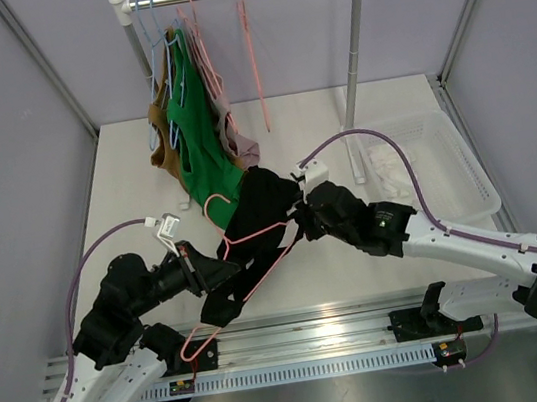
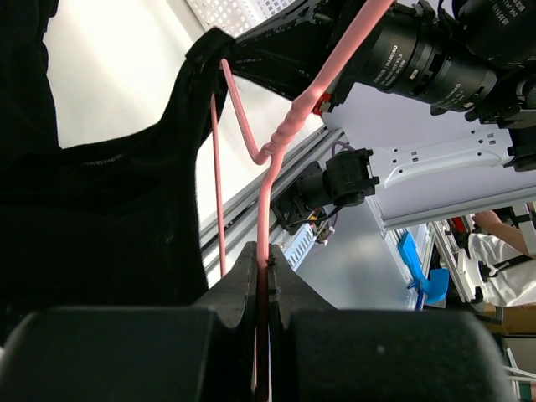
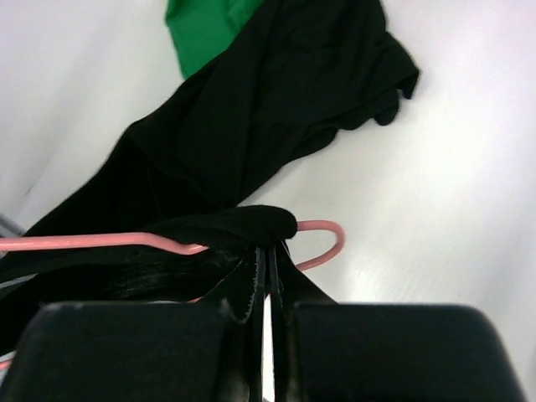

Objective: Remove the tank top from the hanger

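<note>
Pulling tank top (image 1: 267, 201) off half-hidden hanger (image 2: 266, 201)

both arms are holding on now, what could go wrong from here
1. The right gripper is shut on a strap of the tank top, right at the curved end of the pink hanger. Pulling may snag the strap there instead of sliding it off.
2. The left gripper clamps only the thin hanger wire, which could twist or slip under the pull.
3. The tank top appears to lie against the green garment and might drag it.
</note>
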